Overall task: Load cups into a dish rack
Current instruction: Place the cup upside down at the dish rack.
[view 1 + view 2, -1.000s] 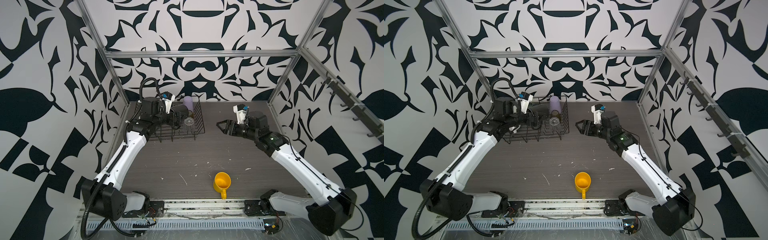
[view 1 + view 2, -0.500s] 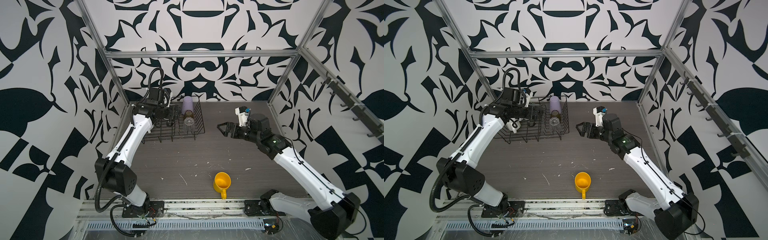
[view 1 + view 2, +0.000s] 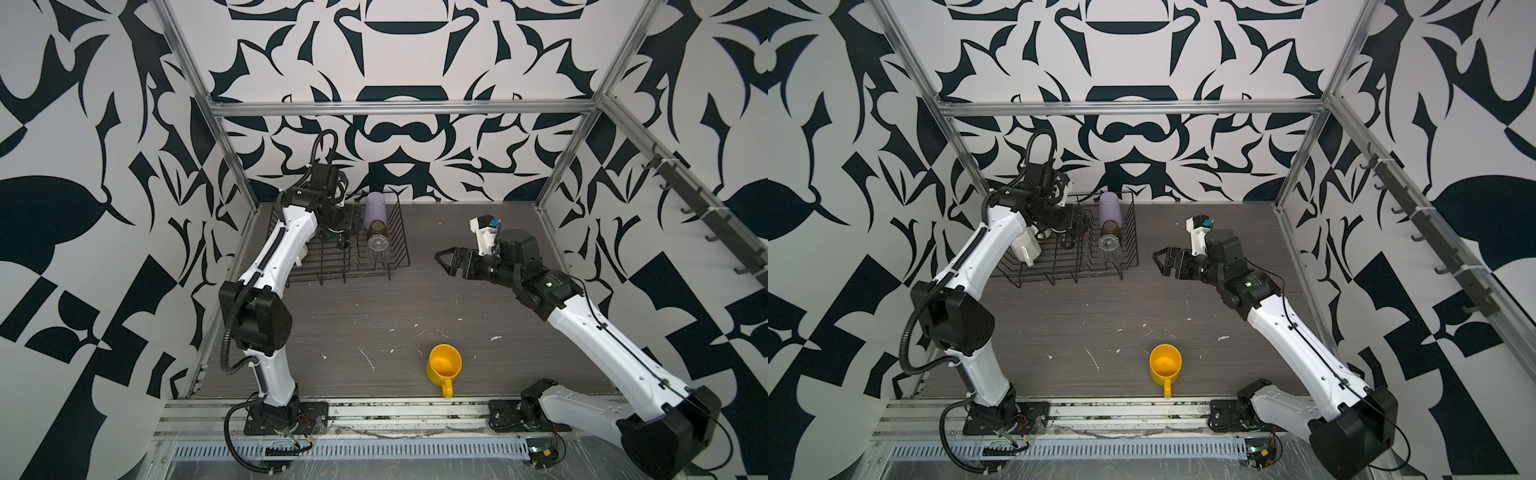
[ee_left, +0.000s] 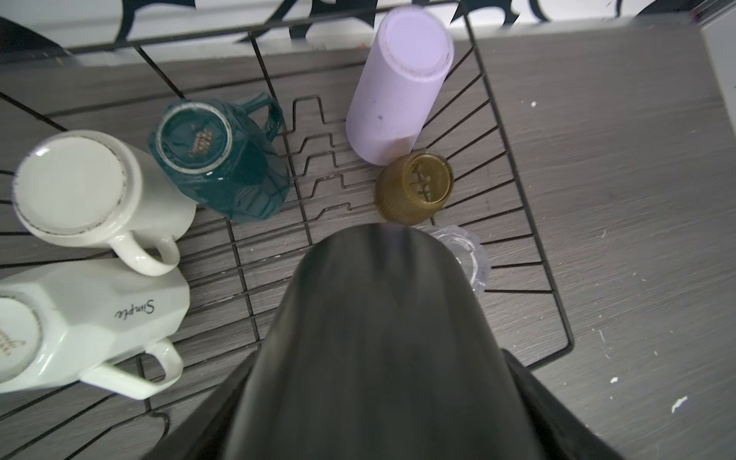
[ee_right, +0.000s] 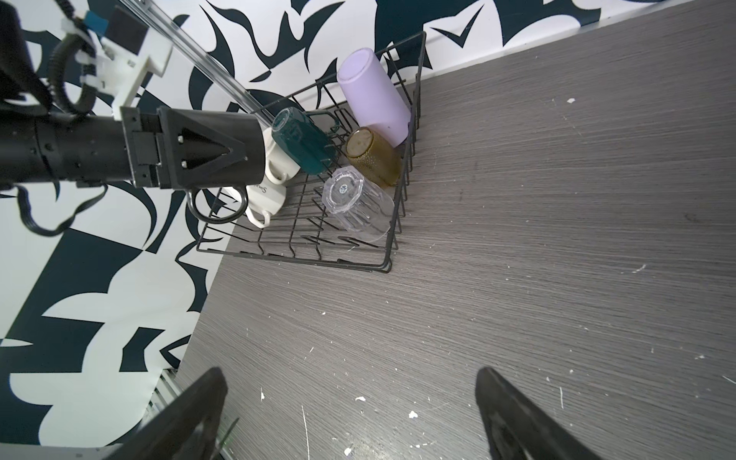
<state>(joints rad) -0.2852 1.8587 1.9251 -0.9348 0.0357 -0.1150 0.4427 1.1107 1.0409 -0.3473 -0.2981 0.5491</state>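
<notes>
The left gripper point(image 5: 239, 153) hangs over the black wire dish rack point(image 5: 382, 267) at the desk's point(image 3: 374, 316) far left corner, its jaws clamped on a glossy black mug point(image 4: 378, 338). Standing upside down in the rack are a lilac tumbler point(image 4: 398, 87), a small olive-brown glass point(image 4: 414, 187), a clear glass point(image 5: 354, 203), a teal mug point(image 4: 219, 159), a cream mug point(image 4: 91, 187) and a white faceted mug point(image 4: 87, 318). The right gripper point(image 3: 445, 261) is above the desk beside the rack, jaws wide apart and holding nothing. A yellow plastic mug point(image 3: 444, 365) stands upright near the desk's front edge.
</notes>
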